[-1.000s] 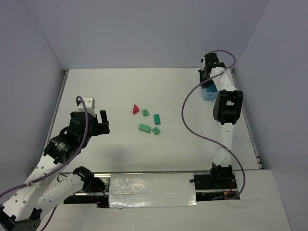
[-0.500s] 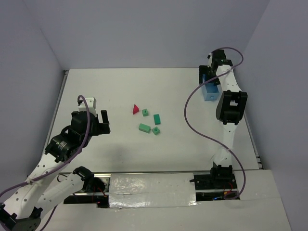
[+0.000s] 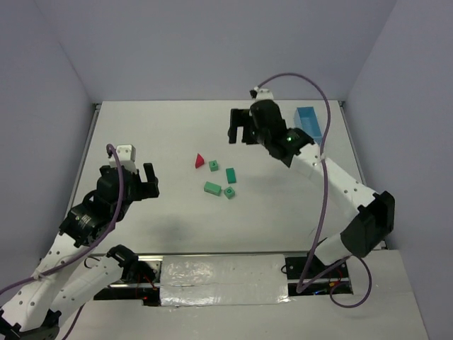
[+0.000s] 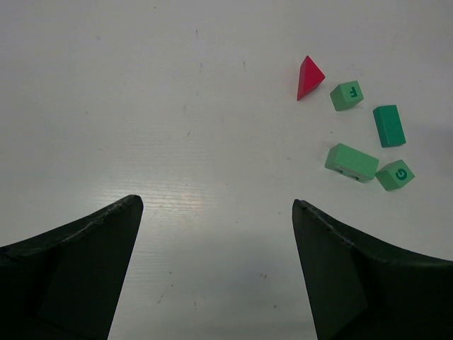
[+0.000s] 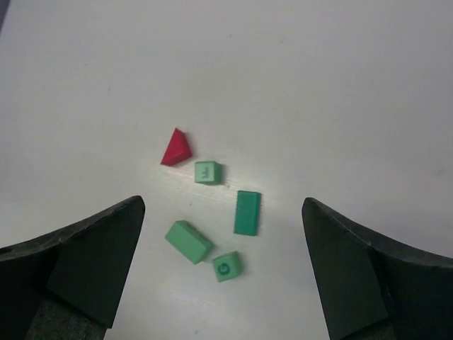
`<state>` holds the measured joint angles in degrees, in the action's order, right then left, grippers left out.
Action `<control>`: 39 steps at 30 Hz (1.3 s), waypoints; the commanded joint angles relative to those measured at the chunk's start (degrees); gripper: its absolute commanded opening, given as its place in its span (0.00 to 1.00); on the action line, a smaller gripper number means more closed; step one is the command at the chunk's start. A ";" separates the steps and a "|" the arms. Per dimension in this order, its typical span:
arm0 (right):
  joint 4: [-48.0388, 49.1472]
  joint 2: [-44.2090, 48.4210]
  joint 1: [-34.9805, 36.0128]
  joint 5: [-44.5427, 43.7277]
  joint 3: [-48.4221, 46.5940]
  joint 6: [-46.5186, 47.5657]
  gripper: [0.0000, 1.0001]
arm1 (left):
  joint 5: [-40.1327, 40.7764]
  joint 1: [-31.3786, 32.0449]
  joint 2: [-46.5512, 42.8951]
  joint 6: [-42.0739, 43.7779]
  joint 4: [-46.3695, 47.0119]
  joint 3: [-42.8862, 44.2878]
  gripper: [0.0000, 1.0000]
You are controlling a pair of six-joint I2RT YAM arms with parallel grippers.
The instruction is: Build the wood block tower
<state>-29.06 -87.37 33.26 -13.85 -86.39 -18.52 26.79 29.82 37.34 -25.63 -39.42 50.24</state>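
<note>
The loose blocks lie apart, flat on the white table: a red triangular piece [image 3: 200, 161] [image 4: 309, 76] [image 5: 176, 148], a green cube marked F [image 3: 214, 165] [image 5: 207, 171], a dark green rectangular block [image 3: 231, 175] [image 5: 247, 212], a light green rectangular block [image 3: 211, 188] [image 5: 189, 241] and a green cube marked G [image 3: 229, 192] [image 5: 226, 266]. No block rests on another. My right gripper [image 3: 243, 134] [image 5: 223, 203] hovers open behind the group, looking down on it. To the left of the blocks my left gripper [image 3: 138, 180] [image 4: 216, 204] stands open and holds nothing.
A light blue tray [image 3: 309, 120] lies at the back right near the table's edge. The right arm's purple cable [image 3: 322, 142] arcs over it. Grey walls close in the table on three sides.
My right arm has swung from the blue tray at the back right to above the blocks, and its jaws have opened. The left arm has shifted slightly.
</note>
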 commanded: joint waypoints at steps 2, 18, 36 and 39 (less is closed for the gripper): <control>10.43 1.42 3.81 0.52 16.33 -15.38 1.00 | 0.72 0.06 -0.34 0.23 1.19 0.04 0.99; 4.09 -10.90 20.18 -13.32 17.65 -20.77 0.85 | -0.24 0.32 -3.33 0.67 1.89 -0.41 0.99; 7.70 -16.77 16.05 -4.00 18.98 -6.53 0.63 | -0.24 0.32 -3.07 0.58 1.80 -0.49 1.00; 7.96 -17.57 15.70 -4.09 19.85 -6.18 0.58 | -0.33 0.32 -3.15 0.49 1.80 -0.49 1.00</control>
<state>-23.05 -104.01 49.54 -18.41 -67.37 -26.35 26.68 29.93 34.24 -25.61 -39.40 50.22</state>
